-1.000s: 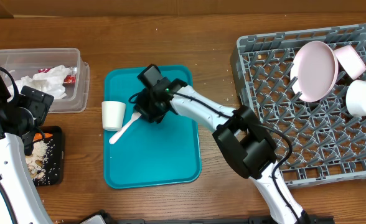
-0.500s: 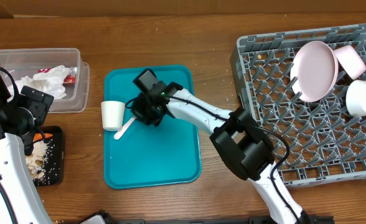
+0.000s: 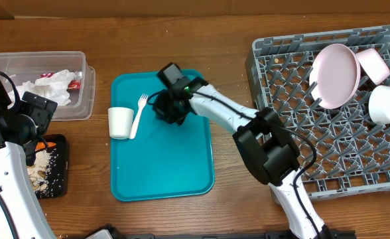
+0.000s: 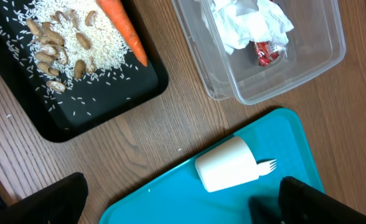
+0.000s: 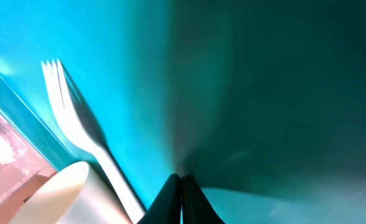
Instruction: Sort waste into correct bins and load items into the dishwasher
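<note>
My right gripper [image 3: 171, 111] is shut and empty, its tips [image 5: 182, 182] pressed on the teal tray. The white fork [image 3: 136, 116] lies just left of it, against the white cup [image 3: 120, 123], which lies on its side; both also show in the right wrist view, fork [image 5: 77, 130] and cup [image 5: 65, 199]. My left gripper [image 4: 183, 202] is open and empty, hovering near the black tray and the clear tub. The clear tub [image 3: 82, 99] holds napkins [image 4: 248, 22] and the red wrapper [image 4: 269, 53]. The black tray [image 4: 108, 106] holds the carrot [image 4: 121, 28] and nut-and-rice scraps [image 4: 58, 43].
The grey dish rack [image 3: 294, 99] at the right holds the pink plate [image 3: 336, 74], a pinkish bowl [image 3: 374, 64] and a white bowl [image 3: 386, 105]. The teal tray [image 3: 168, 172] sits mid-table. My right arm stretches across from the rack side.
The fork has swung from a diagonal lie to nearly straight beside the cup. My right gripper has moved right, away from the fork. The left arm has not moved.
</note>
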Controlling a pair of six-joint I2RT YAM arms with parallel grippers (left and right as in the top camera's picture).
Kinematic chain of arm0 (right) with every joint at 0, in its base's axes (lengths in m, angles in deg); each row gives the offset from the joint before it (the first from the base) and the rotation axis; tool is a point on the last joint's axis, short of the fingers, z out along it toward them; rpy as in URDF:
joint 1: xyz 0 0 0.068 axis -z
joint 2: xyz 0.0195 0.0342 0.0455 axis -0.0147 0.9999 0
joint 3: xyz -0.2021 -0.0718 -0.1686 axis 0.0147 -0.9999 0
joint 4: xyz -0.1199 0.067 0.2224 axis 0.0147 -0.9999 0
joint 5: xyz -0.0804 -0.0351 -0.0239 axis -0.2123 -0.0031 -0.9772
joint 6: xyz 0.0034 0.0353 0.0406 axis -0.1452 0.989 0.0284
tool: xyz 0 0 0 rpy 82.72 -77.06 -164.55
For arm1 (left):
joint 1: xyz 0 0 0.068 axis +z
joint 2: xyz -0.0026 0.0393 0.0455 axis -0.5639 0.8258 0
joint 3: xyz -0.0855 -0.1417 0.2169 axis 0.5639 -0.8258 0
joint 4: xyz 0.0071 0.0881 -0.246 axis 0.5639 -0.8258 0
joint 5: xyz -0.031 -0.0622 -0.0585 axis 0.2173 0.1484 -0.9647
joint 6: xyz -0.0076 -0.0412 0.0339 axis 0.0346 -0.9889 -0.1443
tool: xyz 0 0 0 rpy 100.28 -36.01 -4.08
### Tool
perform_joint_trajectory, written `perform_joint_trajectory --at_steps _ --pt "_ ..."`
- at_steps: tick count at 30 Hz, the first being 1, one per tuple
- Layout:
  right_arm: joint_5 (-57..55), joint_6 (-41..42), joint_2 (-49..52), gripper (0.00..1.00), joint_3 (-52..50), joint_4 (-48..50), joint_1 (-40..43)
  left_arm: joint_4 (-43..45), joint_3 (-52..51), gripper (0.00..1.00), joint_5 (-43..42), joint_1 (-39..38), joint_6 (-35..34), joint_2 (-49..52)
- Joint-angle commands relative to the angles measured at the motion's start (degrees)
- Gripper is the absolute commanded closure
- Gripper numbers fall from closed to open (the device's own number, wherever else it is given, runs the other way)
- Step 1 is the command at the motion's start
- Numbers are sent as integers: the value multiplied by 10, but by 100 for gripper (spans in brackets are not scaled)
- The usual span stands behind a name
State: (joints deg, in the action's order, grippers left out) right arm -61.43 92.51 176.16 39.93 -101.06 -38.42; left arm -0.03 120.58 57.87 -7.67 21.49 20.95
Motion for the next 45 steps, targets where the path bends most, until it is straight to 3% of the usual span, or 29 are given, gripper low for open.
perform_joint_trajectory --at_steps 1,3,5,6,9,12,13,14,15,24,29,36,45 --pt "-36 -65 37 93 -20 -16 27 1 5 0 4 0 -5 3" --pt "-2 -82 37 85 -20 -1 31 1 5 0 4 0 -5 3" --pt "63 -175 37 55 -20 63 31 1 5 0 4 0 -5 3" --pt "88 -206 37 45 -20 90 30 1 5 0 4 0 -5 3" --pt "92 -215 37 38 -20 117 17 1 5 0 4 0 -5 3" --pt "92 -248 37 59 -20 146 -3 1 5 0 4 0 -5 3" --pt "92 -262 37 71 -20 156 -9 1 5 0 4 0 -5 3" --pt "86 -278 37 88 -20 158 -13 1 5 0 4 0 -5 3" --pt "78 -289 37 96 -18 152 -15 1 5 0 4 0 -5 3" --pt "-48 -303 -5 96 35 19 -26 1 5 0 4 0 -5 3" --pt "17 -346 -21 96 43 43 -61 1 5 0 4 0 -5 3" --pt "13 -346 -21 96 42 101 -111 1 5 0 4 0 -5 3" --pt "-30 -346 -19 96 42 100 -109 1 5 0 4 0 -5 3"
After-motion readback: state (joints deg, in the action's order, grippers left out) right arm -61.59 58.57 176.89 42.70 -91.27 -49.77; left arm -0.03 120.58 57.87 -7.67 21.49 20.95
